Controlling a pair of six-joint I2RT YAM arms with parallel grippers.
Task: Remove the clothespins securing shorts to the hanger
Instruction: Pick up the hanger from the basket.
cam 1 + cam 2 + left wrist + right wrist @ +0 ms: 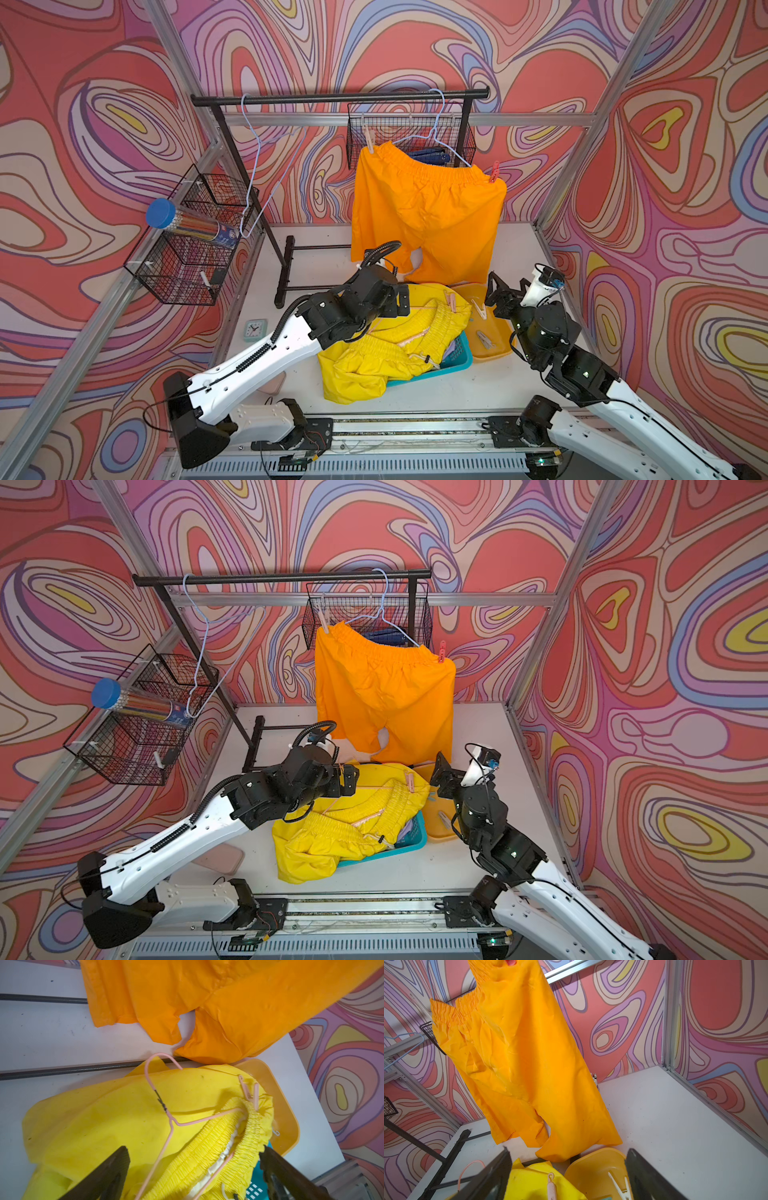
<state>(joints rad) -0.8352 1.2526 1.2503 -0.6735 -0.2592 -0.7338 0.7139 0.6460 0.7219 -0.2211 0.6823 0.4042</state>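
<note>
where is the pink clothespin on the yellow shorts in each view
Top view: pink clothespin on yellow shorts waistband, beside yellow tray.
Top view: same place.
Left wrist: on the waistband, near the tray.
Right wrist: beside the tray.
Shared landmark: the yellow tray.

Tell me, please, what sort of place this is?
Likely a robot test cell staged as a laundry corner: patterned walls on an aluminium frame, a left arm and a right arm, and orange shorts pegged up on a garment rack.

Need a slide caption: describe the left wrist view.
Open left gripper over yellow shorts; pink clothespin pins waistband to pink hanger.
</note>
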